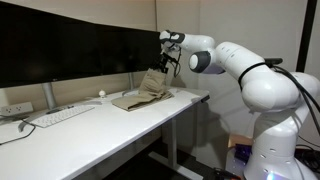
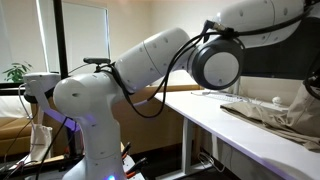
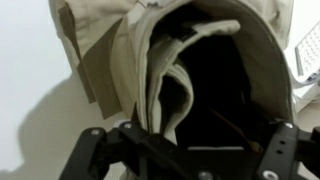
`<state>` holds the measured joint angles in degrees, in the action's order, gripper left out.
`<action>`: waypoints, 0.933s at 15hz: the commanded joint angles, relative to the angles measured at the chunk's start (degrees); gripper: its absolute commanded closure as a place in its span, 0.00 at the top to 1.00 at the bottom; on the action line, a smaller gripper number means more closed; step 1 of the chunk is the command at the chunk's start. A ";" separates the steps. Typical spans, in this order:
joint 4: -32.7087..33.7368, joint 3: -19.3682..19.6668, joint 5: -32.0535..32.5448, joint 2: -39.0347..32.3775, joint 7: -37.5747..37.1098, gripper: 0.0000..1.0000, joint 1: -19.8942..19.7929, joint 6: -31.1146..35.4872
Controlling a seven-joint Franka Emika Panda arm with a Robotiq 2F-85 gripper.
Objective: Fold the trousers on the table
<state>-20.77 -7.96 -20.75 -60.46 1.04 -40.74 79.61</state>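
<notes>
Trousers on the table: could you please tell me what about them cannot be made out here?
- In an exterior view the trousers run off the right edge.
- In an exterior view the tool is too small and dark to show whether it touches them.
- In the wrist view the trousers' inside is lost in shadow.

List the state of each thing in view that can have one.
trousers, lying on the table, one end bunched up high under the gripper, not yet neatly folded
gripper, open, fingers wide apart over the cloth
monitors, screens dark
</notes>
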 commanded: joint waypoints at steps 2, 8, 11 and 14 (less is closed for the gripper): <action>-0.57 4.05 6.12 0.83 0.98 1.00 1.57 -0.52; -0.46 7.73 11.31 0.61 1.52 1.00 3.45 0.71; -0.21 9.23 13.53 0.26 2.26 1.00 4.38 2.60; -0.14 10.63 15.65 0.04 3.24 1.00 5.29 5.25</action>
<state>-20.71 1.25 -7.58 -60.48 2.07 -36.42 82.40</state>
